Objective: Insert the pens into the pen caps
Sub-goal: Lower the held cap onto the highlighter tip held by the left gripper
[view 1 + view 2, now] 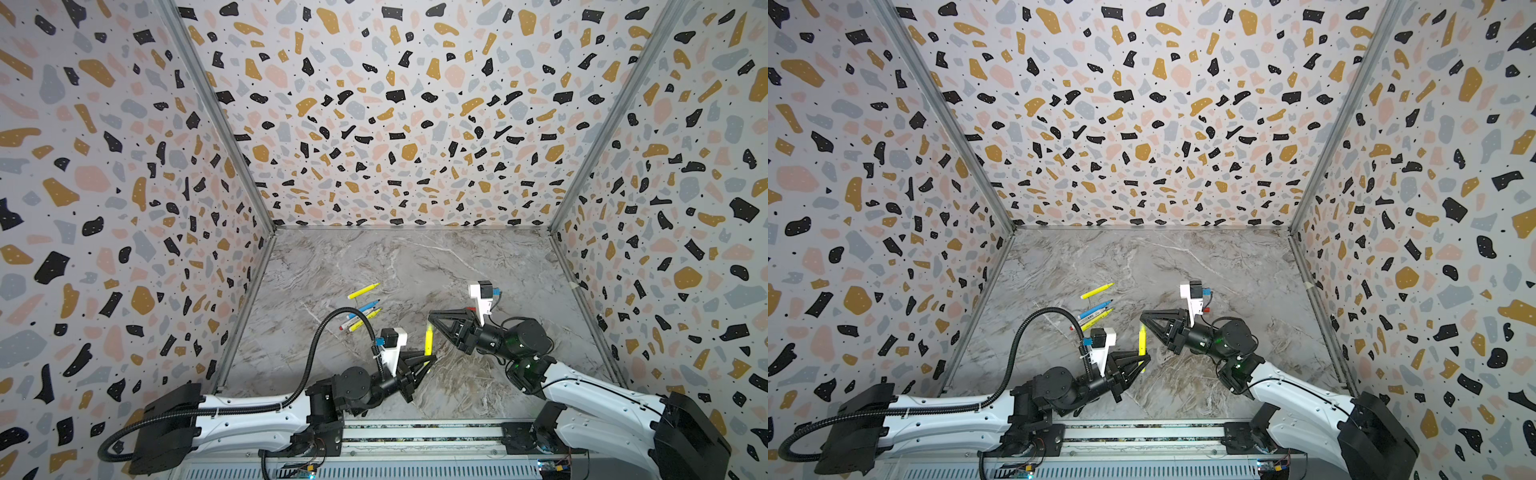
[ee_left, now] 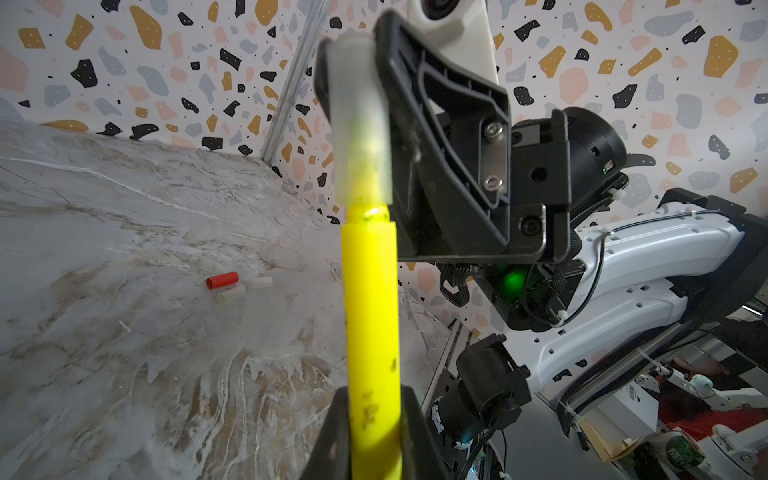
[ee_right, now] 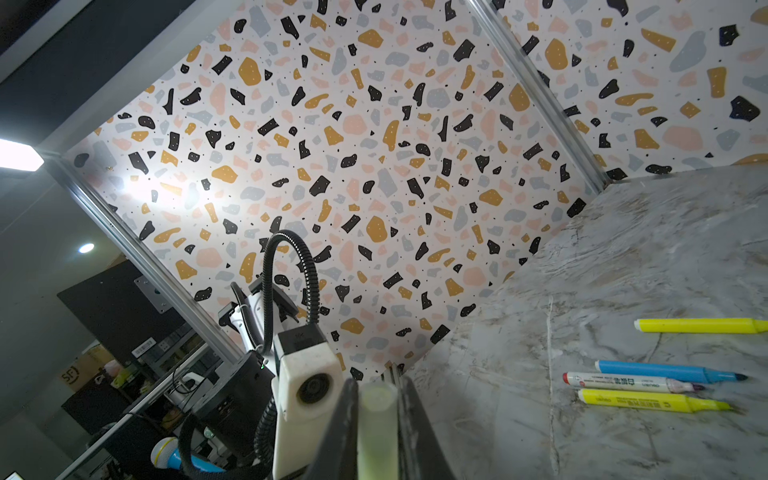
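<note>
My left gripper [image 2: 374,436] is shut on a yellow pen [image 2: 370,311] and holds it upright over the marble table near the front, in both top views [image 1: 428,345] [image 1: 1142,343]. A clear pen cap [image 2: 361,124] sits over the pen's tip, pinched in my right gripper [image 3: 376,415], which reaches in from the right [image 1: 432,319]. To the left on the table lie another yellow pen [image 1: 363,291], a blue pen [image 1: 365,308], a white pen with red ends [image 3: 623,381] and a third yellow pen [image 3: 648,401]. A red cap [image 2: 222,280] and pale caps [image 2: 259,282] lie behind the right arm.
Terrazzo-patterned walls [image 1: 395,124] close in the marble table [image 1: 415,257] at the back and on both sides. A metal rail [image 1: 415,434] carrying both arm bases runs along the front edge. The left arm's black cable hose [image 1: 320,332] arches beside the loose pens.
</note>
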Available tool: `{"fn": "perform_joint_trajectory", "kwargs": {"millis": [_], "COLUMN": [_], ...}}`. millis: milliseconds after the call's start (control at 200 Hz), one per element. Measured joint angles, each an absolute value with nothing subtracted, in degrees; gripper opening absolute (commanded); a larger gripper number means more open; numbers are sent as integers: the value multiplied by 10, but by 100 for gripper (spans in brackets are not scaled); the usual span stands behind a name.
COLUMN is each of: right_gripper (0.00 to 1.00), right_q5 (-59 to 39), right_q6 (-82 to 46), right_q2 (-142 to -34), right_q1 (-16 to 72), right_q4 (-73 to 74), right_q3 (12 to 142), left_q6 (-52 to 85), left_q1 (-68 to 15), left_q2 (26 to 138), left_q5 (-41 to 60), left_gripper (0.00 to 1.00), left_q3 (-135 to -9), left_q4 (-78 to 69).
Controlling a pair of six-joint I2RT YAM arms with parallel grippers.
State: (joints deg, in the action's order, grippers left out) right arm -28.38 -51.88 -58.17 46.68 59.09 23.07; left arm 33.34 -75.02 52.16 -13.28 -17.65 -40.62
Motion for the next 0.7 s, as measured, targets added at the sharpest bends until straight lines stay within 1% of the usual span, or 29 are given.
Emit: {"fn": "perform_joint_trajectory", "kwargs": {"millis": [210, 405, 701], "right_gripper": [13, 13, 13], "right_q5": [-271, -266, -323], "right_q6": [-518, -513, -484], "right_q2": [-581, -579, -566], "right_q1": [473, 477, 478], "right_q4": [597, 608, 611], "right_q3": [225, 214, 217], "left_q6": [332, 328, 308], "left_q1": [-751, -752, -752], "left_q2": [521, 510, 459], "left_q5": [-136, -132, -85], "left_gripper": [6, 3, 3], "left_q3": [-176, -176, -176], "left_q4": [-403, -384, -339]}}
